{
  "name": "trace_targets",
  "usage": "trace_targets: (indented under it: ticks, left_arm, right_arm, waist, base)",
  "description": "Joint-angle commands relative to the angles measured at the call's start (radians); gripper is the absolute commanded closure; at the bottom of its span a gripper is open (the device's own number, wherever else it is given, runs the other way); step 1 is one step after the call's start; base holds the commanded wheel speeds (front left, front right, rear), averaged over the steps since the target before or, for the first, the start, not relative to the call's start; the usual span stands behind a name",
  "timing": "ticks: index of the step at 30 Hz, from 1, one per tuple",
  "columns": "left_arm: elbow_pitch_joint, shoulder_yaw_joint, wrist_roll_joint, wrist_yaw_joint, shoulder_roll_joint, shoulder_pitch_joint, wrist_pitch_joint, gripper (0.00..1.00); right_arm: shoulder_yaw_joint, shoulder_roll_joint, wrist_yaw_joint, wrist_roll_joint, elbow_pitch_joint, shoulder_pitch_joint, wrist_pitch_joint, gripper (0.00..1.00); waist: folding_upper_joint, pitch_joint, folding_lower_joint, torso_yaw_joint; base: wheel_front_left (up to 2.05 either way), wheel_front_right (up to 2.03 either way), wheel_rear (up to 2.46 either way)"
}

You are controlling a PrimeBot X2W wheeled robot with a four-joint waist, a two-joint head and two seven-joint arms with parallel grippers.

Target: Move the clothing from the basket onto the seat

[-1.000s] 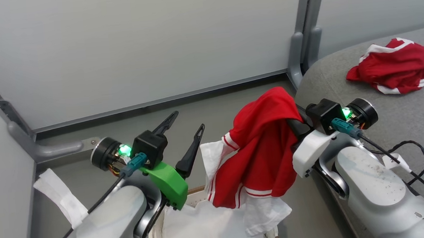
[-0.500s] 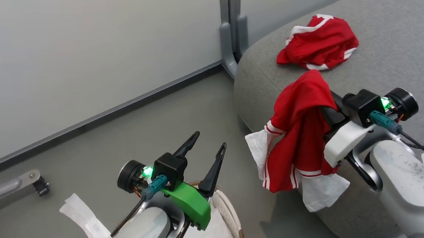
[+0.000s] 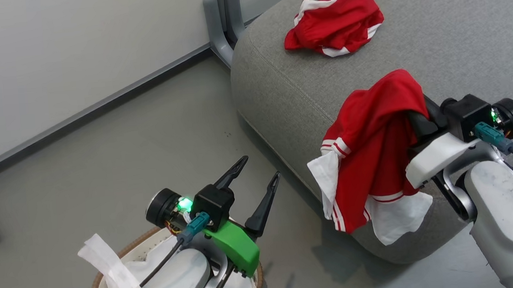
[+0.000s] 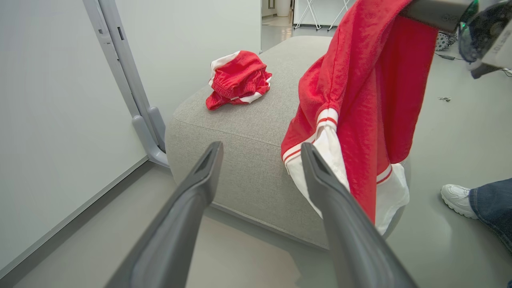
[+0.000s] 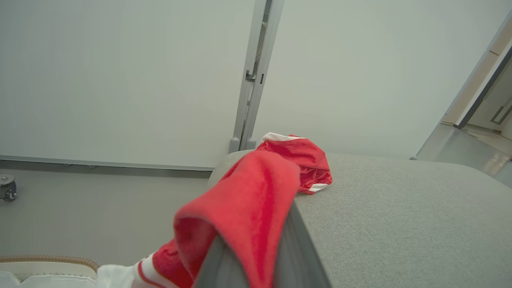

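Head view: right gripper, clamped on the red garment, should travel toward eleven o'clock, fully over the seat, before releasing.

Red garment is covering tips of R gripper; basket, lower left, is running off bottom edge under L arm; person's leg is getting cropped at right edge.

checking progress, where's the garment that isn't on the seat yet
Head view, right side: the garment hangs from the shut right jaws, by the seat's near edge.
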Motion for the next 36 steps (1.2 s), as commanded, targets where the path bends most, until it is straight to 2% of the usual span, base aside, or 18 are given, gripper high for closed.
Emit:
trace_targets:
  ticks: [1,7,9,17,22,26,31,36]
  left_arm:
    - [-0.006,0.008,0.01,-0.001,0.003,-0.016,-0.003,0.0]
    - [-0.029,0.024,0.035,0.008,0.015,-0.032,-0.003,0.0]
    - [-0.041,0.031,0.044,0.01,0.022,-0.048,-0.003,0.0]
    - [-0.092,0.031,0.078,0.026,0.048,-0.102,0.014,0.0]
    - [-0.137,0.023,0.108,0.03,0.067,-0.146,0.036,0.0]
    - [-0.168,0.01,0.126,0.019,0.075,-0.178,0.049,0.0]
    - [-0.187,-0.004,0.147,0.018,0.066,-0.208,0.056,0.0]
    - [-0.19,-0.004,0.154,0.025,0.09,-0.215,0.067,0.0]
  right_arm:
    - [0.003,-0.006,-0.001,0.007,0.002,-0.034,0.0,1.0]
    - [-0.005,-0.059,-0.001,0.027,0.036,-0.204,0.025,1.0]
    - [-0.011,-0.111,-0.001,0.04,0.059,-0.33,0.049,1.0]
    - [-0.058,-0.28,-0.001,0.107,0.136,-0.666,0.168,1.0]
    - [-0.118,-0.387,-0.001,0.085,0.164,-0.823,0.232,1.0]
    - [-0.162,-0.442,-0.001,0.073,0.219,-0.901,0.244,1.0]
    - [-0.243,-0.471,-0.001,0.05,0.346,-0.886,0.206,1.0]
    - [-0.32,-0.413,-0.001,0.009,0.491,-0.83,0.127,1.0]
  waist:
    - [0.0,0.05,0.0,-0.002]
    - [0.0,0.115,0.0,0.04]
    - [0.0,0.154,0.0,0.07]
    - [0.0,0.285,0.0,0.163]
    - [0.0,0.384,0.0,0.224]
    - [0.0,0.453,0.0,0.276]
    - [0.0,0.509,0.0,0.335]
    - [0.0,0.546,0.0,0.344]
  base:
    - [0.0,0.0,0.0]
    - [0.0,0.0,0.0]
    - [0.0,0.0,0.0]
    - [0.0,0.0,0.0]
    - [0.0,0.0,0.0]
    - [0.0,0.0,0.0]
    - [0.0,0.0,0.0]
    - [0.0,0.0,0.0]
